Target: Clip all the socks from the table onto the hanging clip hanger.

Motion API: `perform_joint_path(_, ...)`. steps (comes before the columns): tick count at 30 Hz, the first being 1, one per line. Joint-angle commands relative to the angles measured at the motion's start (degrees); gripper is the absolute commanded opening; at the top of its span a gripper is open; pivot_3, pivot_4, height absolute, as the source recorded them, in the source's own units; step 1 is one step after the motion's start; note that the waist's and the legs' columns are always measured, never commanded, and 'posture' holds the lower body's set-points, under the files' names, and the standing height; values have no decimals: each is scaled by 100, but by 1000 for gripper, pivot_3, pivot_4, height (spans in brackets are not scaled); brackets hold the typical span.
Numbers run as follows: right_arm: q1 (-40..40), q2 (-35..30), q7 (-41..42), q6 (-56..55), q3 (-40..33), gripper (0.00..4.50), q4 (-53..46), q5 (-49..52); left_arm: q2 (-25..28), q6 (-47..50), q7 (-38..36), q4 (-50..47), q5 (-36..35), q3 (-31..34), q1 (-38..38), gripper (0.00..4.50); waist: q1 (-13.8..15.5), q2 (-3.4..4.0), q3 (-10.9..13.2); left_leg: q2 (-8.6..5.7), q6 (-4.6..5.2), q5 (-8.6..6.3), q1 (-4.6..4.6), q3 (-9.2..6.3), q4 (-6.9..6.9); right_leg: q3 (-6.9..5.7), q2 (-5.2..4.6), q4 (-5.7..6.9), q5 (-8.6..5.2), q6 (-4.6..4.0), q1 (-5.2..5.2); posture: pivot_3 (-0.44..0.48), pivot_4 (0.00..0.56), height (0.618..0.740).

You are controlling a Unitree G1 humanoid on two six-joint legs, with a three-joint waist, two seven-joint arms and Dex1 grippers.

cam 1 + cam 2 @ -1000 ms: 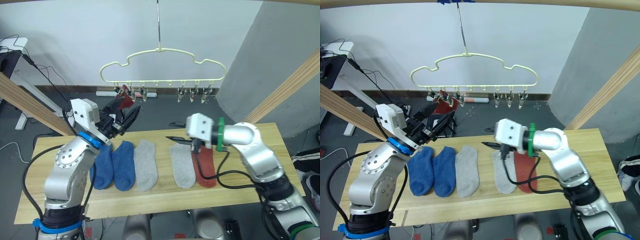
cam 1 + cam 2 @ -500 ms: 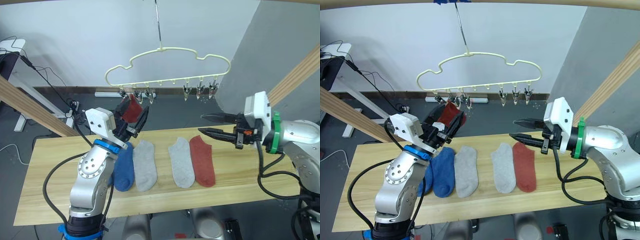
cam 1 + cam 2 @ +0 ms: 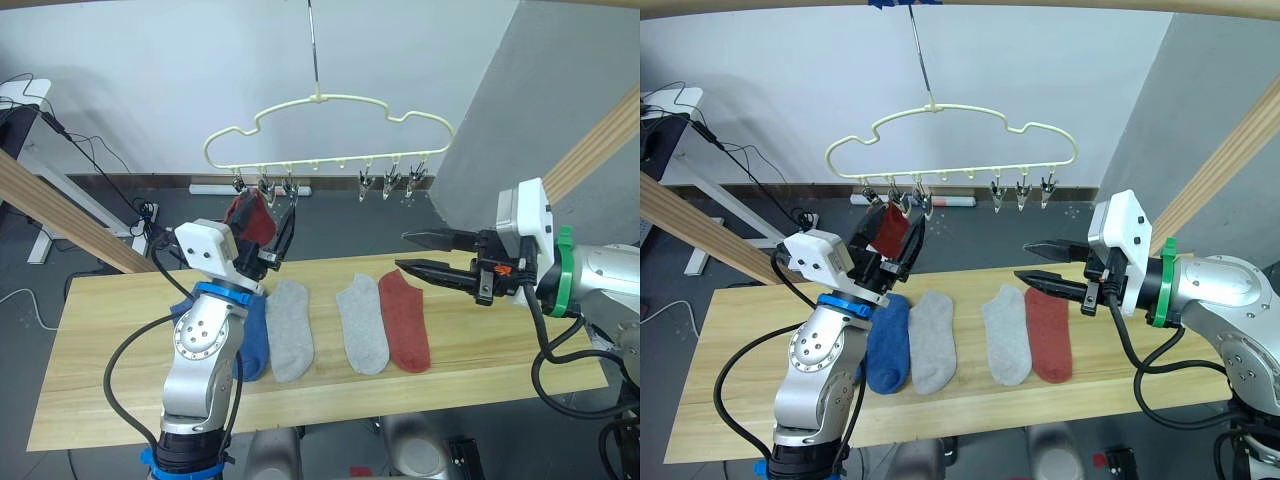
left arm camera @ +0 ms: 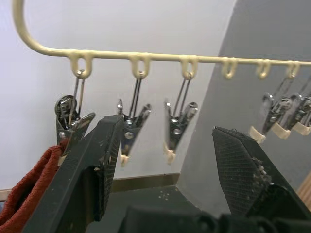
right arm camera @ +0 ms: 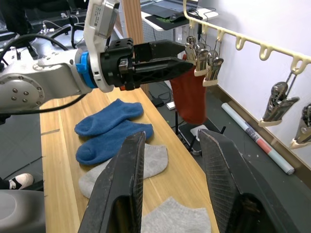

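hanger (image 3: 330,100): cream-yellow wire, silver metal clips
hung sock (image 3: 888,230): rust red
table (image 3: 120,380): pale wood planks
blue socks (image 5: 109,131): plain mid blue, a pair
grey socks (image 3: 362,322): light grey, two
flat red sock (image 3: 404,320): rust red
fingers (image 5: 121,194): black, finely cross-hatched pads

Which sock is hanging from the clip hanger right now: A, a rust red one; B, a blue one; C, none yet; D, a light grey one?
A: a rust red sock hangs from the end clip of the clip hanger, by the left pincer, while the blue and grey socks lie on the table.
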Motion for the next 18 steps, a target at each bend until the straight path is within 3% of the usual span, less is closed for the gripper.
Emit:
perform_joint_path(1, -73, -116, -76, -56, -64, 1789, -148, 136, -70, -69, 131, -65, 25, 58, 40, 3030, 0, 0, 0, 0, 0, 0, -1, -1, 2, 0, 0, 0, 0, 0, 0, -321, 342, 740)
perform_joint_path(6, -91, -166, -136, -68, -21, 1801, -154, 197, -61, -98, 197, 34, 107, 76, 32, 1752, -1, -1, 1, 0, 0, 0, -4, -2, 11, -1, 2, 1, 1, 2, 0, -326, 343, 740)
perform_joint_path(18, 466, -284, 52, -667, 53, 1801, 39, -250, 289, -189, 20, 324, 130, 329, -26, 1752, 8, 2, -8, 3, 0, 0, -7, -3, 29, -1, 5, 8, 5, 8, 1, -297, 281, 740)
